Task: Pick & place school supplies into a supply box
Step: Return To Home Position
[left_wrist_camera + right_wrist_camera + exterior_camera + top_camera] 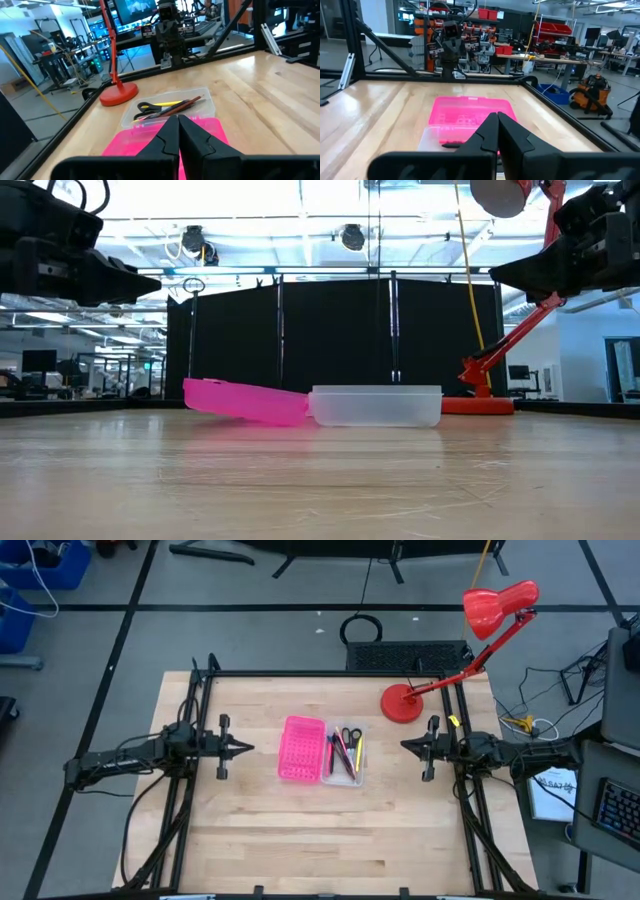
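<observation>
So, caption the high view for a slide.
Supplies lie in the supply box beside the pink tray; left gripper and right gripper shut.

Bright, even overhead light; faint shadows

Top cam looks straight down on the table (260, 830), low cam's at tabletop level, wrist cams face each other; all share the pink tray (302, 748) and clear box (375, 408)

No legible text or labels.
</observation>
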You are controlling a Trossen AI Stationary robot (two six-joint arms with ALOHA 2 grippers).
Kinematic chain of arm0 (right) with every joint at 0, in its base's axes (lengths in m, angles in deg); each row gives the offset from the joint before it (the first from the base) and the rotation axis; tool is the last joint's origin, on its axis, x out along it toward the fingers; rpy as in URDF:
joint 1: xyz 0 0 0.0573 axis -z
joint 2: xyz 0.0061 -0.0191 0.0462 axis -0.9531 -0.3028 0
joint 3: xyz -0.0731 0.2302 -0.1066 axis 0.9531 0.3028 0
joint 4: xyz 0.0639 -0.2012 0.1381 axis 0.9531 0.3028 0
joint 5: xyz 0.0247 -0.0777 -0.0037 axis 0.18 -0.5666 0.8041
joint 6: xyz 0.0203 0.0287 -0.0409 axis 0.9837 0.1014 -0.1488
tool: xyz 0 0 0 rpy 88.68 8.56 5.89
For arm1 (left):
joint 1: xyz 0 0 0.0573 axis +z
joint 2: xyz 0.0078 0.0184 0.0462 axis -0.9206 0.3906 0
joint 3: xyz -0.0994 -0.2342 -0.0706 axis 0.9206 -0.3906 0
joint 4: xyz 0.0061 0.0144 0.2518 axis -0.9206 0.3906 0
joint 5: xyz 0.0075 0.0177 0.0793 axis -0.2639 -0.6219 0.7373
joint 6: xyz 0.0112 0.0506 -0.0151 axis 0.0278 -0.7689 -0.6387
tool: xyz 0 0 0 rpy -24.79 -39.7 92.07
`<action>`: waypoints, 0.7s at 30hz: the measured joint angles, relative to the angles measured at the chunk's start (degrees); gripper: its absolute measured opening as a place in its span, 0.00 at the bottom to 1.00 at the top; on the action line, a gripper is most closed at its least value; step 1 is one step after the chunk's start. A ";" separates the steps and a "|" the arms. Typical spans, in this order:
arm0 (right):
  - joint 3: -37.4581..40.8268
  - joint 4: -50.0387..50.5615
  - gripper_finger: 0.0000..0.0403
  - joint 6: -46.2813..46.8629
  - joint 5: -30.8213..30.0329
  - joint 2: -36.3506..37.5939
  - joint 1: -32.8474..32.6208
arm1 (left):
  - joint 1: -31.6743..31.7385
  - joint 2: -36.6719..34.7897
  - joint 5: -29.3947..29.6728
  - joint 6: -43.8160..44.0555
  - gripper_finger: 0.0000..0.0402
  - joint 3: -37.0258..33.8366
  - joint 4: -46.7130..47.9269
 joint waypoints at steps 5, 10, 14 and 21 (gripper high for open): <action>0.00 0.00 0.00 0.07 0.20 0.00 -0.02 | 0.00 -0.02 0.00 0.80 0.01 0.00 -0.07; 0.00 -0.02 0.00 0.07 0.22 0.00 -0.02 | 0.00 -0.02 0.02 0.80 0.07 -0.02 -0.13; 0.00 -0.02 0.00 0.07 0.24 0.00 -0.02 | 0.00 -0.02 0.02 0.79 0.12 -0.02 -0.15; 0.00 -0.04 0.00 0.07 0.26 0.00 -0.02 | 0.00 -0.02 0.02 0.78 0.14 -0.04 -0.17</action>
